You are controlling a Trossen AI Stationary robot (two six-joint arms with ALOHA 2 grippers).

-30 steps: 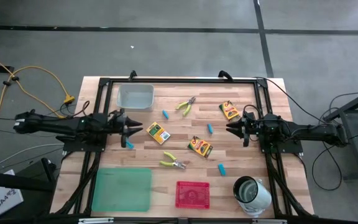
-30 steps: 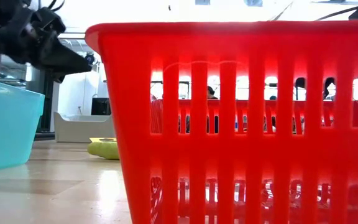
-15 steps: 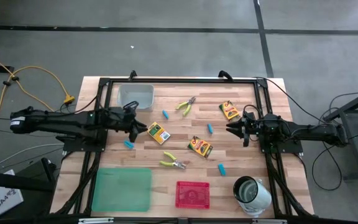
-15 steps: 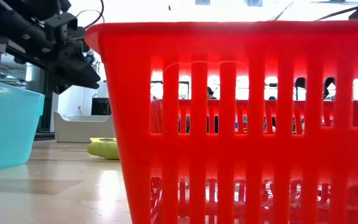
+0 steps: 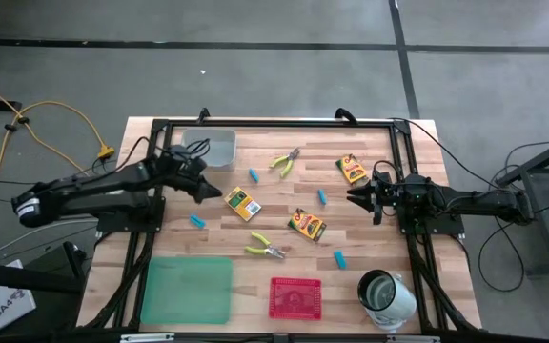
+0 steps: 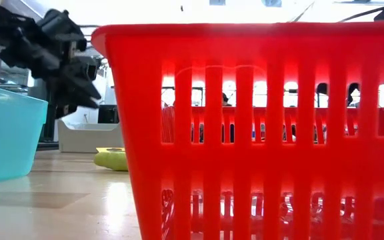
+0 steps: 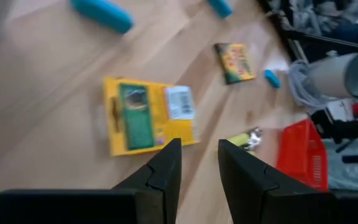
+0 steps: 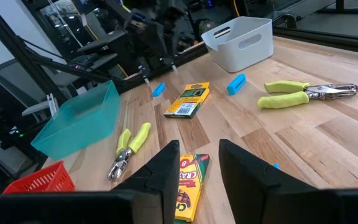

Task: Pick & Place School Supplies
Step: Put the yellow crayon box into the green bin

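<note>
Three yellow-orange crayon boxes lie flat on the wooden table: one (image 5: 242, 203) just right of my left gripper (image 5: 215, 191), one (image 5: 306, 225) at the middle, one (image 5: 353, 170) far right. Light-blue pieces (image 5: 254, 175) (image 5: 196, 221) (image 5: 322, 196) and two pliers (image 5: 285, 162) (image 5: 265, 249) lie scattered between them. In the left wrist view my left gripper (image 7: 199, 155) stands open above the table, with the nearest crayon box (image 7: 148, 118) just beyond its fingertips. My right gripper (image 5: 355, 197) (image 8: 199, 155) waits open at the right, above the table.
A white tray (image 5: 208, 148) stands at the far left, close behind my left arm. A green tray (image 5: 189, 289), a red slotted tray (image 5: 295, 296) and a white-and-metal cup (image 5: 386, 295) stand along the near edge. A black frame (image 5: 274, 124) borders the table.
My left arm has swung so that its wrist went toward the far edge and the white tray. Its gripper has rolled and now slants toward the near right, its tips closer to the nearest crayon box. The gap between its fingers is unchanged.
</note>
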